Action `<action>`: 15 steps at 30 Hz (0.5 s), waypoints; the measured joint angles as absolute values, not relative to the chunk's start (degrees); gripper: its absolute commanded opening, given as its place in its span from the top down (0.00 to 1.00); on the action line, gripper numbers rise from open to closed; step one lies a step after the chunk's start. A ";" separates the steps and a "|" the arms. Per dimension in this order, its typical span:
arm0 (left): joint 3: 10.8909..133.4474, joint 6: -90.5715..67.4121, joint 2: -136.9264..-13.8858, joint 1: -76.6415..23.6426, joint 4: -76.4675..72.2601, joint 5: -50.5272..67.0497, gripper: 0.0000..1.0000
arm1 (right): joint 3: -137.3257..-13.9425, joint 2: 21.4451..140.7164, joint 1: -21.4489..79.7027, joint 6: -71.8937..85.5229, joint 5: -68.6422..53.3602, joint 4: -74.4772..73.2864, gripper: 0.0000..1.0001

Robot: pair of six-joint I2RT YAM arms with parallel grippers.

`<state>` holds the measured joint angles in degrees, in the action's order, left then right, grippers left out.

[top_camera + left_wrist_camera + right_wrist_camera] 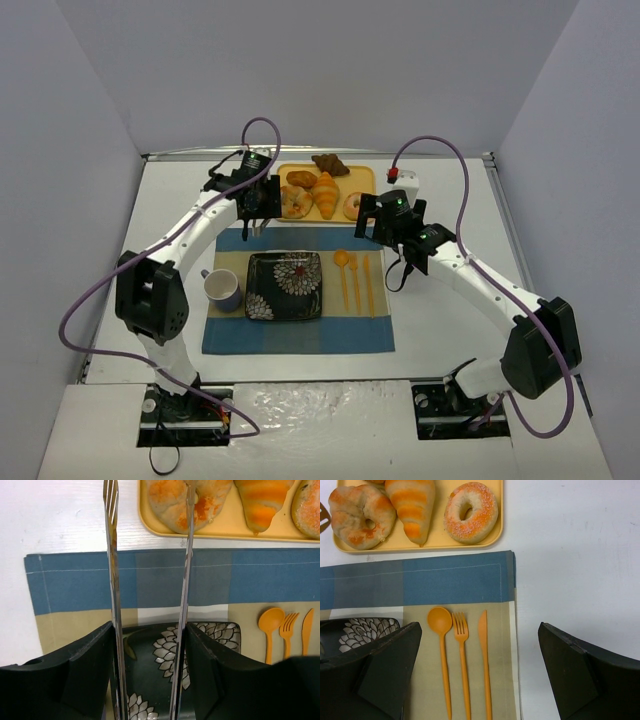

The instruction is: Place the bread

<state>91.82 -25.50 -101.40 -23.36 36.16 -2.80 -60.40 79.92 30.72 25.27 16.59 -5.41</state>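
Left gripper [150,487] holding metal tongs apart at yellow tray [220,532] corner, one tip [186,565] over bread [172,502]. Right gripper [480,672] spread wide above orange cutlery [461,645].

We log a yellow tray [465,545] at the far side of the white table [570,555]. It carries a striped orange croissant [410,507], a sugared ring donut [470,511] to its right, and a dark brown pastry [329,164] at the back. A blue-and-beige placemat [455,582] lies just in front of the tray. On the placemat:
- a square black floral plate [285,285]
- a mug [223,289] beside the plate's left edge
- an orange spoon [441,645], fork [462,655] and knife [484,655], lying parallel to the plate's right
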 measured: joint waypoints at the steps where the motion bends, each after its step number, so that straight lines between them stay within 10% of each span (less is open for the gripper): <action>1: 92.38 -25.50 -102.47 -23.46 35.96 -2.54 0.49 | -60.40 79.92 30.69 25.24 16.67 -5.43 0.00; 15: 99.09 -24.14 -109.70 -24.75 33.83 -0.52 0.49 | -60.40 79.90 29.43 23.94 17.12 -5.85 0.00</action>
